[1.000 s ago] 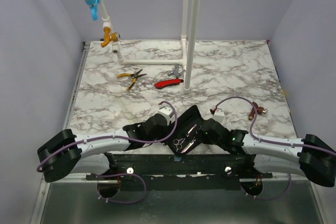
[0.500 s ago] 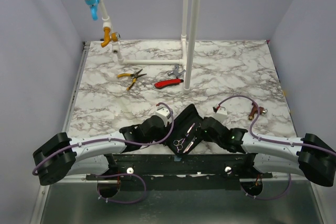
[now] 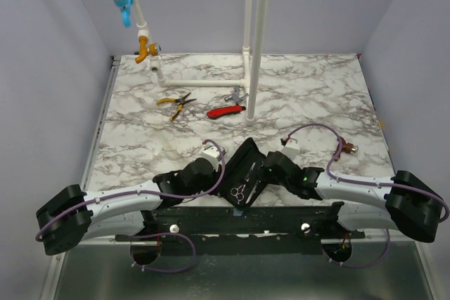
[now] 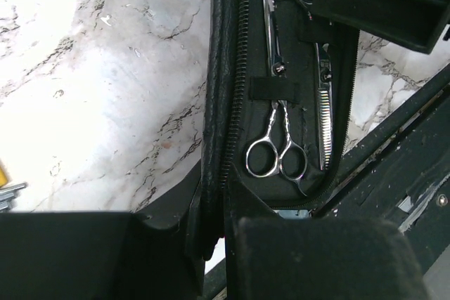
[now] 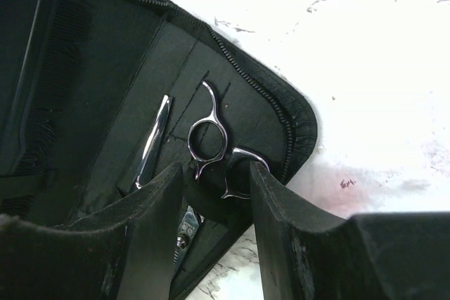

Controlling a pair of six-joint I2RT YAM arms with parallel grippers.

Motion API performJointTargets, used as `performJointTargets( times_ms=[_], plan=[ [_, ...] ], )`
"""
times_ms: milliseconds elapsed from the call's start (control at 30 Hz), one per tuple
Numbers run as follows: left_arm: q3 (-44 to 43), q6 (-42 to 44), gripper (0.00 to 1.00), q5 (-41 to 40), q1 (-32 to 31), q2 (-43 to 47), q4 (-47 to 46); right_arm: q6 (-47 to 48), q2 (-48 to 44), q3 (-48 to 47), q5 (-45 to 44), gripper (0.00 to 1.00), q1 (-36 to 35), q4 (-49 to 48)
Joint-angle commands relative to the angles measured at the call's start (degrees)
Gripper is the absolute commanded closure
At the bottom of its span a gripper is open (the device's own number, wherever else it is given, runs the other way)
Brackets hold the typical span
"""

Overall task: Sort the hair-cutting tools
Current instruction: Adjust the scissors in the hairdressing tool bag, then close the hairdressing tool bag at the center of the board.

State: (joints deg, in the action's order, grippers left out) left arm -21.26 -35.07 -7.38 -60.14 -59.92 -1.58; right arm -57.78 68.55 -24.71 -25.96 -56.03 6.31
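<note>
A black zip case (image 3: 246, 163) lies open at the table's near edge between my arms. In the left wrist view it holds silver scissors (image 4: 275, 152) under a strap and toothed thinning shears (image 4: 322, 103). My left gripper (image 4: 214, 219) is shut on the case's zipped edge (image 4: 223, 103); from above it (image 3: 222, 186) sits at the case's left side. My right gripper (image 5: 214, 173) is open, its fingers (image 5: 295, 230) on either side of the shears' silver handle rings (image 5: 209, 138); from above it (image 3: 263, 172) is over the case's right side. A black comb (image 5: 49, 82) lies in the case's other half.
Yellow-handled pliers (image 3: 176, 103), a red-handled tool (image 3: 226, 111) and a grey tool (image 3: 235, 95) lie on the marble top (image 3: 316, 96) further back. White pipes (image 3: 253, 47) stand behind them. A brown connector (image 3: 342, 149) lies at the right. A black rail (image 3: 239, 219) runs along the near edge.
Both grippers and the case have shifted a little to the left. The left arm has swung back leftwards, the right arm has reached further over the case.
</note>
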Motion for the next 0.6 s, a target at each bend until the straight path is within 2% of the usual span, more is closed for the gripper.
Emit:
performJointTargets(
  times_ms=[0, 167, 267, 333, 433, 533, 567],
  plan=[
    [1.1, -1.5, 1.00, -2.1, -0.3, 3.1, -1.3, 1.0, -0.7, -1.3, -1.7, 0.54, 0.8, -2.5],
    [2.0, -1.9, 0.91, -3.5, -0.4, 5.1, -0.9, 1.7, -6.4, -1.1, -1.1, 0.48, 0.8, -1.3],
    [1.8, -1.4, 0.71, -4.4, -0.4, 5.6, -0.6, 1.5, -9.8, 0.2, 1.1, 0.42, 0.9, -1.2],
    [1.6, -0.4, 0.61, -4.6, -0.5, 6.0, -0.6, 1.5, -11.0, 0.8, 4.3, 0.38, 0.9, -2.3],
    [1.1, 2.0, 0.51, -3.4, -0.6, 7.0, -0.8, -0.5, -11.6, 2.3, 10.4, 0.31, 1.0, -7.8],
    [1.1, 3.6, 0.47, -1.6, -0.6, 8.2, -1.2, -4.0, -10.9, 4.0, 17.2, 0.23, 2.0, -14.7],
    [1.3, 3.9, 0.46, -1.1, -0.6, 8.7, -1.5, -5.2, -10.5, 4.2, 18.8, 0.18, 2.5, -16.8]
  ],
)
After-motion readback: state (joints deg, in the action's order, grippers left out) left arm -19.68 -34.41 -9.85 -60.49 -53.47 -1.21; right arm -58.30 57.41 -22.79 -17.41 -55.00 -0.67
